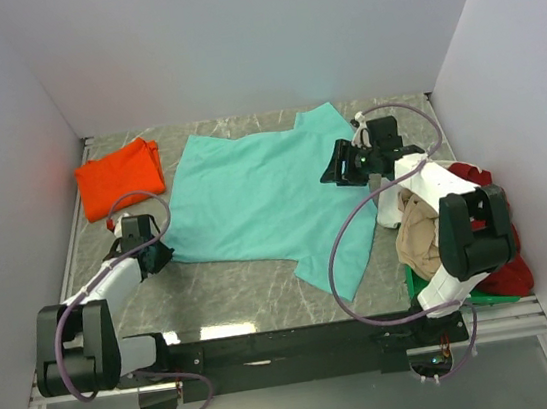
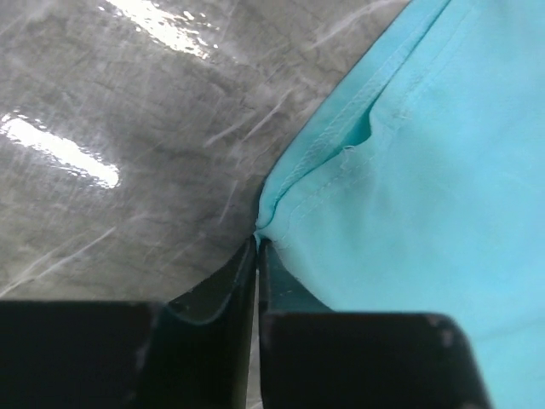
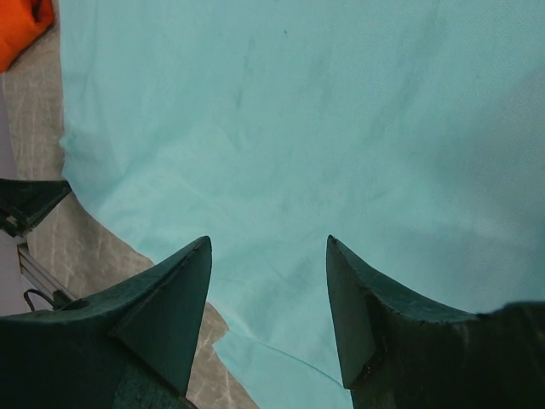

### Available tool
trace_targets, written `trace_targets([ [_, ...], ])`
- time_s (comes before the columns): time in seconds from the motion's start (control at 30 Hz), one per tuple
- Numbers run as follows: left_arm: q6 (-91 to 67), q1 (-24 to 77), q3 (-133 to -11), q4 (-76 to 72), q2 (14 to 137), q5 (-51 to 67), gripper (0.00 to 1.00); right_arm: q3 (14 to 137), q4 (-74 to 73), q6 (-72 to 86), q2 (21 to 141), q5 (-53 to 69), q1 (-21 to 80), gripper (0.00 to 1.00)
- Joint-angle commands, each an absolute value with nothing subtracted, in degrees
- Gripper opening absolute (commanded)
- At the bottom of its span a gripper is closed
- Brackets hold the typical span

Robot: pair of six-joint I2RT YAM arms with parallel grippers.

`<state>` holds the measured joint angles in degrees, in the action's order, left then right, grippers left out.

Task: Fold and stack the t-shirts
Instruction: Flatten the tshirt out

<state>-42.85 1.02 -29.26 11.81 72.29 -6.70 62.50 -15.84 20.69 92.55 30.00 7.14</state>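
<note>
A teal t-shirt (image 1: 252, 197) lies spread flat across the middle of the table. In the left wrist view my left gripper (image 2: 256, 243) is shut on the hemmed corner of the teal t-shirt (image 2: 426, 196), with the cloth pinched at its fingertips. From above, that left gripper (image 1: 159, 252) sits at the shirt's near-left corner. My right gripper (image 1: 337, 169) hovers over the shirt's right side near a sleeve. Its jaws (image 3: 268, 243) stand wide open with only teal cloth (image 3: 298, 111) beneath them. A folded orange t-shirt (image 1: 120, 174) rests at the far left.
A heap of unfolded shirts sits at the right edge beside the right arm: beige (image 1: 421, 235), dark red (image 1: 510, 274) and white. White walls close in the table on three sides. Bare marbled tabletop (image 1: 235, 295) shows in front of the teal shirt.
</note>
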Motion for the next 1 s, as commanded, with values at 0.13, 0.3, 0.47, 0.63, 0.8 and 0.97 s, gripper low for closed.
trace_targets([
  [0.13,-41.1,0.8,-28.5,11.5,72.2,-4.0,0.01,62.1,-15.0,19.9,89.2,29.3,7.2,0.63],
  [0.3,-41.0,0.7,-28.5,12.1,67.8,-5.0,0.01,60.7,-14.9,20.9,86.1,28.9,8.6,0.61],
  [0.47,-41.0,0.8,-27.1,11.5,63.0,-4.8,0.01,58.4,-15.5,22.6,80.6,24.7,15.1,0.61],
  [0.63,-41.0,0.7,-25.8,10.3,57.9,-4.9,0.01,55.7,-18.9,24.6,76.6,14.7,27.1,0.60],
  [0.8,-40.2,0.8,-25.8,9.0,58.0,-3.3,0.00,48.1,-25.6,28.3,68.3,5.6,35.6,0.59],
  [0.97,-39.7,0.7,-25.6,7.6,59.1,-1.5,0.00,40.8,-32.9,33.9,58.6,0.1,41.1,0.57],
])
